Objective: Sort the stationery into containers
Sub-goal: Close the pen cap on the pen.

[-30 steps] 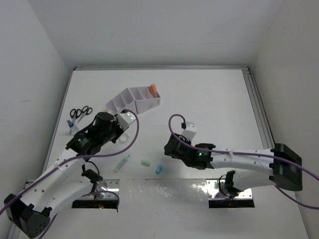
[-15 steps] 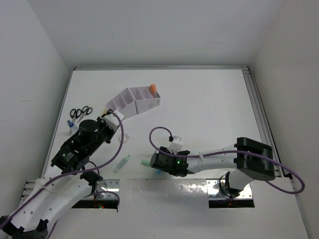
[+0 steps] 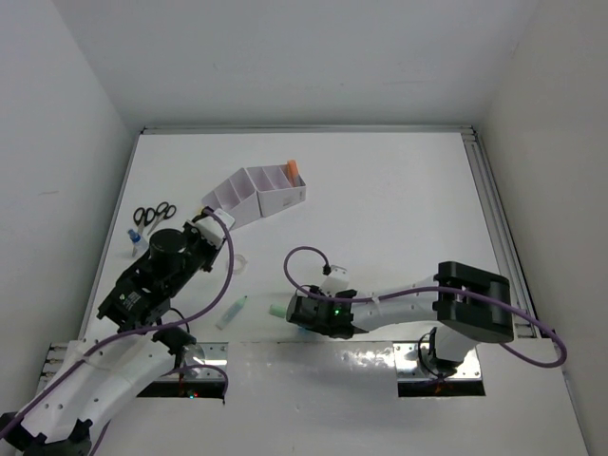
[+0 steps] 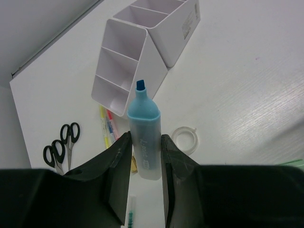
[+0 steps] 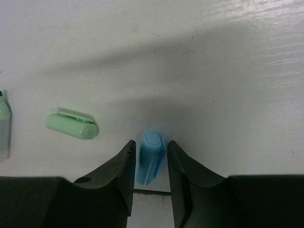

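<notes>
Fingers of the right gripper [image 5: 150, 146] stand low at the bottom of the right wrist view, one close on either side of a short pale-blue plastic cap [image 5: 151, 159] that lies on the white table [image 5: 213, 71]. Whether they already pinch it or only bracket it cannot be told. Just left of it lies a short mint-green plastic cap [image 5: 72, 124]. At the left edge of that view is the end of a green-tipped translucent highlighter [image 5: 4, 127]. Both are loose on the table.

Higher in the overhead view, the left gripper [image 4: 144, 138] is clamped on an uncapped translucent pale-blue highlighter [image 4: 144, 118], whose chisel tip points toward the containers. Beyond it a clear tape ring [image 4: 185, 138] lies flat. A yellow pen and a pink pen [image 4: 106, 124] lie side by side near the organiser's foot. Black-handled scissors [image 4: 61, 148] rest at lower left of the left wrist view, and a small blue-capped bottle [image 3: 136, 237] sits near them in the overhead view.

Farthest stands the pale lilac-white plastic desk organiser [image 3: 255, 195]. Only an orange piece [image 3: 293, 168] shows in its rightmost compartment, and the compartments seen from the left wrist look bare. By that count one item appears sorted and nearly everything is left to do. The blue highlighter looks the closest to going in, perhaps once it is capped.
</notes>
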Tool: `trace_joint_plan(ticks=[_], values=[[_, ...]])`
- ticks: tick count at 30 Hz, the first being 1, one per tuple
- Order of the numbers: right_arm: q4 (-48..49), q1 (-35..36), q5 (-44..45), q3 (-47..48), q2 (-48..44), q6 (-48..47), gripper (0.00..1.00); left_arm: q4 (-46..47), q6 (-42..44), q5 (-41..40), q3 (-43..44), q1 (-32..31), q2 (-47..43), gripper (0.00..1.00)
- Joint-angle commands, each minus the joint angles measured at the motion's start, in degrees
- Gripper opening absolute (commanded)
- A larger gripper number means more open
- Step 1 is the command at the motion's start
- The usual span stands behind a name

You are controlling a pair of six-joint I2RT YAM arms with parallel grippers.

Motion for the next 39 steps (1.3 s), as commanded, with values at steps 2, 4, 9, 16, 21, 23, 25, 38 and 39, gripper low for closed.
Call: trace_joint_plan(ticks=[2,4,9,16,21,23,25,38,39], values=[[1.8,-0.6,-0.4,-1.4,-1.7,0.6,0.30,2.9,-1.2,-0.3,0.0,0.9,0.9,0.00],[2.6,-1.5,-1.4,-1.8,-2.0,-1.8,0.17,2.4,-1.0,1.6,0.8,2.0,1.5,0.00],[4.5,-3.6,-0.2,-4.4,-7.5,-9.9,0.00,-0.3,-0.6,3.9,4.2,3.0,3.5,0.00],[8.7,-12.8,1.0,-2.1,-28.4,-41.2,0.00,-0.8,-1.6,13.0,11.8,2.7,7.4,0.00],[12.4,-19.0,3.8,8.1,-33.4,-59.9,0.00,-1.8,-0.9,13.5,17.3,2.7,13.0,0.00],[16.5,-21.3,2.9,13.2,-31.2,-63.7,0.00,-1.5,-0.3,13.6,18.7,2.6,15.1,0.00],[21.3,-22.4,0.3,16.4,-29.3,-66.3,0.00,0.4,1.5,16.3,18.8,2.4,16.4,0.00],[41.3,-23.1,-0.2,23.6,-15.5,-73.5,0.00,22.1,-10.0,22.0,9.4,-2.4,20.9,0.00],[42.0,-22.9,-0.6,23.4,-15.2,-73.6,0.00,22.4,-11.0,21.9,8.9,-2.6,20.8,0.00]])
